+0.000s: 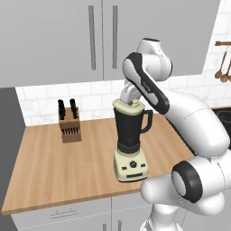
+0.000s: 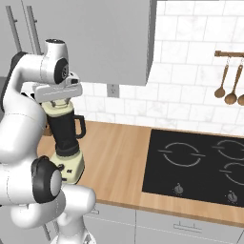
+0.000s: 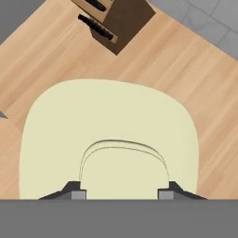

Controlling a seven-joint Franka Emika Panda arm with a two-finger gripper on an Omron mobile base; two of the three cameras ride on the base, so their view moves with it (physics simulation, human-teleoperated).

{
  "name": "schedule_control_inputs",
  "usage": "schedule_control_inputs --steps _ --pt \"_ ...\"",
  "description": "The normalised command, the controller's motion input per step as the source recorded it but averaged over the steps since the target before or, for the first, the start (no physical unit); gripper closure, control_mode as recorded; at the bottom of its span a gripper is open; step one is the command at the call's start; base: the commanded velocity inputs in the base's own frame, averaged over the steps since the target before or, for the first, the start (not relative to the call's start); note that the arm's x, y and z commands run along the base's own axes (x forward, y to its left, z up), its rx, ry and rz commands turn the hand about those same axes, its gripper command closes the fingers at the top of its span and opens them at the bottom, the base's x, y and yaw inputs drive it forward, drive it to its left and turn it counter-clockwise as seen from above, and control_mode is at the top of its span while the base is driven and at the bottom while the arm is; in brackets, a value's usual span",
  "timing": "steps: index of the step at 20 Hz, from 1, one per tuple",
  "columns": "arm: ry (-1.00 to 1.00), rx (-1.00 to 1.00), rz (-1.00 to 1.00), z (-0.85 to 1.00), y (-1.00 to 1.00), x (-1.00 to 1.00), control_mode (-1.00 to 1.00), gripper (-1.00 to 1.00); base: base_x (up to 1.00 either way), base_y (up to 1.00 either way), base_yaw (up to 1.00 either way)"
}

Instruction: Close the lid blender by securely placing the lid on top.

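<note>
Wooden counter (image 1: 45,167) under grey cabinets carries the blender (image 1: 130,144) near its front edge, with a knife block (image 1: 70,122) far left of it. From the left base camera, the lid (image 1: 126,107) sits on the jar top beneath the gripper (image 1: 131,102).

From the right base camera, the blender (image 2: 66,143) stands left of a black hob (image 2: 200,162), lid (image 2: 59,110) on its rim.

From the hand camera, the fingers (image 3: 74,189) clasp the lid's (image 3: 109,125) raised knob.

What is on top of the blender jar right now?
The lid sits on the blender, with the gripper at its knob. The lid covers the jar's opening, so the inside cannot be seen.
</note>
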Motion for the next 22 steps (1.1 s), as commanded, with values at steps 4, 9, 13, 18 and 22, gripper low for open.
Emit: schedule_control_inputs --steps 4,9,13,18,22 --pt "0.0 0.0 0.0 -0.1 0.0 0.02 -1.0 1.0 0.0 0.0 0.0" --pt "0.0 0.0 0.0 -0.3 0.05 0.0 -1.0 1.0 0.0 0.0 0.0" --pt "-0.01 -0.01 0.0 -0.46 0.08 0.0 -1.0 1.0 0.0 0.0 0.0" --pt "-0.01 -0.02 0.0 -0.55 0.06 0.0 -1.0 1.0 0.0 0.0 0.0" --pt "0.0 -0.03 0.0 -0.58 0.08 0.0 -1.0 1.0 0.0 0.0 0.0"
